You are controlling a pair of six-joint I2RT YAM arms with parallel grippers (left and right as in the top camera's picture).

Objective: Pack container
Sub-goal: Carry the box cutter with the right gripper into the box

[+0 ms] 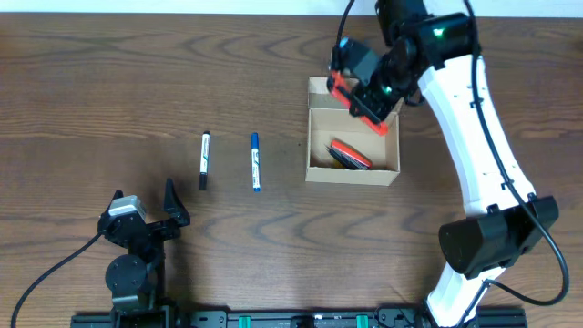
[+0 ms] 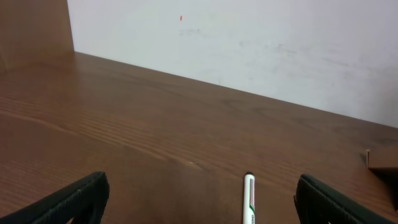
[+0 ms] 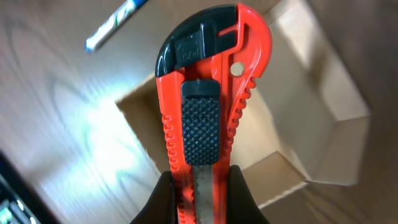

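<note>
Gripping an orange box cutter (image 3: 205, 112) tight in the right jaws, just above the far edge of the open cardboard box (image 1: 351, 177) on the tabletop (image 1: 109, 82). Slanted across the box mouth, ready to go down. With left jaws wide, empty, well apart.
</note>
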